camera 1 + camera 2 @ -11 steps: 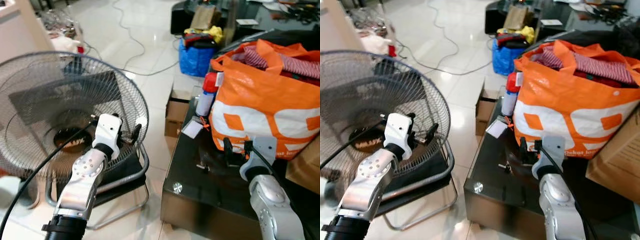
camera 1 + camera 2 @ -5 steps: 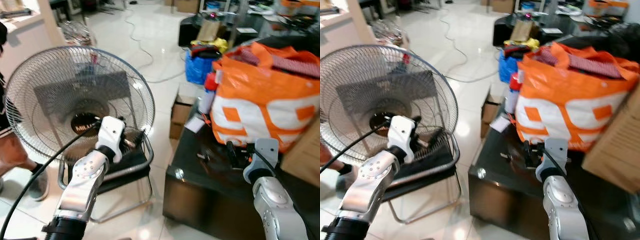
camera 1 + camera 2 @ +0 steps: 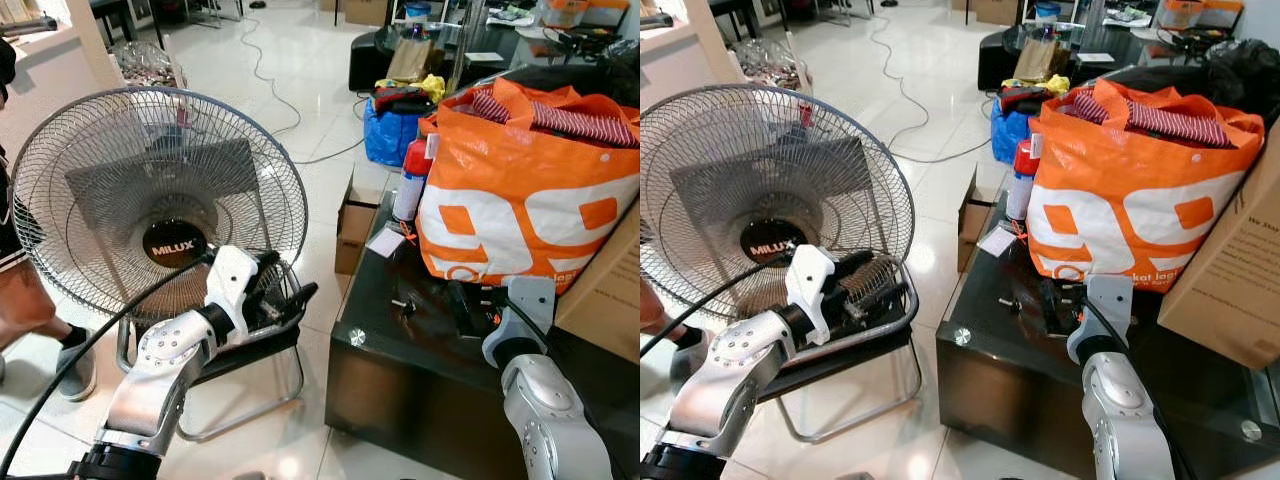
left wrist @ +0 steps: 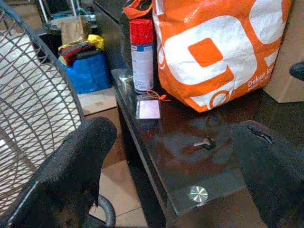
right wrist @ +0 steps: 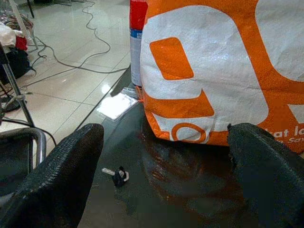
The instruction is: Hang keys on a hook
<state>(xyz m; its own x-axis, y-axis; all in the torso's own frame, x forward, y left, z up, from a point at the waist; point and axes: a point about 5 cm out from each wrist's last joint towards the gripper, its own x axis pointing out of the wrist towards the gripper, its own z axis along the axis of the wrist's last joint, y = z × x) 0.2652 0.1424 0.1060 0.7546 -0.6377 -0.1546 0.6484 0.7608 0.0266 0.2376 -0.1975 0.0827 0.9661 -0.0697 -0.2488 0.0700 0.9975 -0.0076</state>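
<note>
On dark table [image 3: 400,340]: key [image 5: 116,175] left of spread right gripper [image 5: 166,180]; left gripper [image 4: 175,166] spread.

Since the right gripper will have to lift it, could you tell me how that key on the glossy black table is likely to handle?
The key looks small and lies flat, so it is probably light but hard to get fingers under. The black table is glossy, so it may skid if nudged. The open right gripper has broad padded fingers, so pinching could be fiddly.

Glossy black glass table [image 3: 420,350], metal key [image 5: 116,175], wire fan [image 3: 150,200].
</note>
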